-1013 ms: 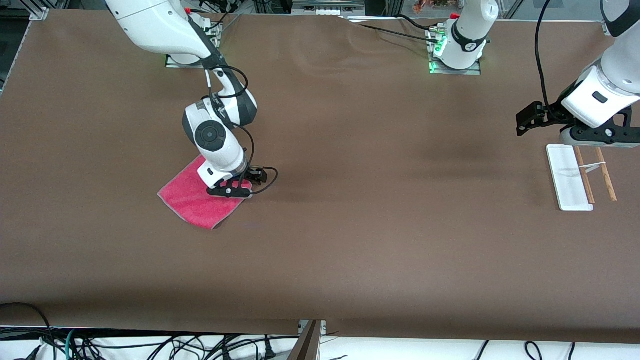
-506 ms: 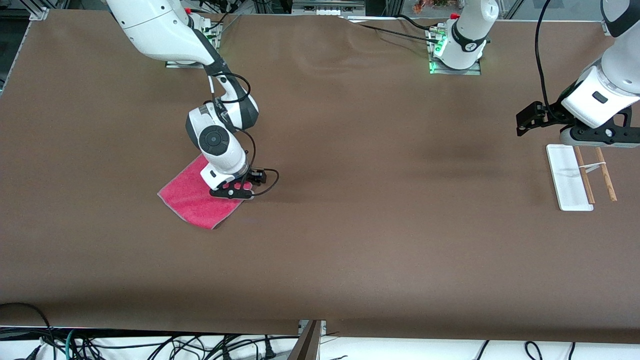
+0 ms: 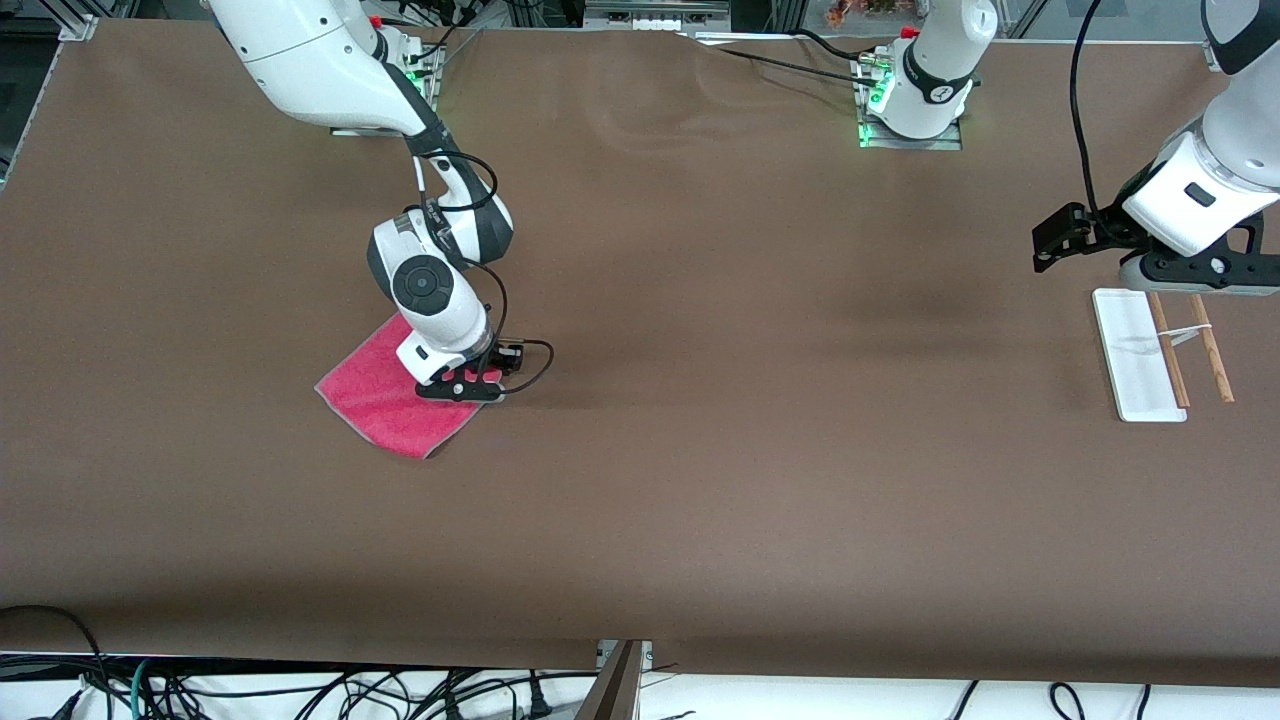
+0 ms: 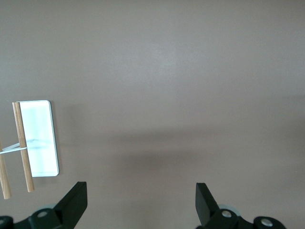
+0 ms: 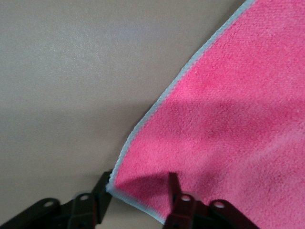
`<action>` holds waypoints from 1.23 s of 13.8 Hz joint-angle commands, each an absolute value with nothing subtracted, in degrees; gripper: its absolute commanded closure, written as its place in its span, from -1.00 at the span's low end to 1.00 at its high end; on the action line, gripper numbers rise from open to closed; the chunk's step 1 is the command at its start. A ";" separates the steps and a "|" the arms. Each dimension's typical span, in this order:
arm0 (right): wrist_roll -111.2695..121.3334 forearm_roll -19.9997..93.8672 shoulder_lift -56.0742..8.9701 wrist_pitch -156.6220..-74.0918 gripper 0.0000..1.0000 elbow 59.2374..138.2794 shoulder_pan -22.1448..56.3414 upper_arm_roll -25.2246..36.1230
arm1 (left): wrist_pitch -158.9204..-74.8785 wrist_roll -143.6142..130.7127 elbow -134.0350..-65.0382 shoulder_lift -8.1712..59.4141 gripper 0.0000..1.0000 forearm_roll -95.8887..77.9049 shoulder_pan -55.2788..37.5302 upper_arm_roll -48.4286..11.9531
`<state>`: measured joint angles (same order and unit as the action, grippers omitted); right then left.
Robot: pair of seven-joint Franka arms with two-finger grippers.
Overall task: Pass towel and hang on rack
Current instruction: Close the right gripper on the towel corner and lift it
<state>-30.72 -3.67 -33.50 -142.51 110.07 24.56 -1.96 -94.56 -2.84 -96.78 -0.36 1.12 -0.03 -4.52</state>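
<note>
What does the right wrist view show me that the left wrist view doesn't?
Only the right wrist view: the right tool down at a corner of the pink towel, its fingers either side of the pale-stitched edge. Only the left wrist view: the rack and the open left tool over bare table. Shared: the brown table.

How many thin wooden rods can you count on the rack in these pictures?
2. Both rods rise from the rack at the left arm's end of the table, below the left gripper: one over the white base's edge, the other beside it, a pale crossbar between them.
</note>
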 commanded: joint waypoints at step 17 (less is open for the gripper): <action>-31.81 12.81 -33.22 -115.96 1.00 89.76 24.70 -2.72 | -93.96 -1.41 -95.54 0.09 -1.00 1.14 0.62 -5.01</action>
<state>-30.85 8.56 -33.13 -121.98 95.00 24.55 -2.47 -94.56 -2.84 -96.78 -0.36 1.12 -0.03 -4.52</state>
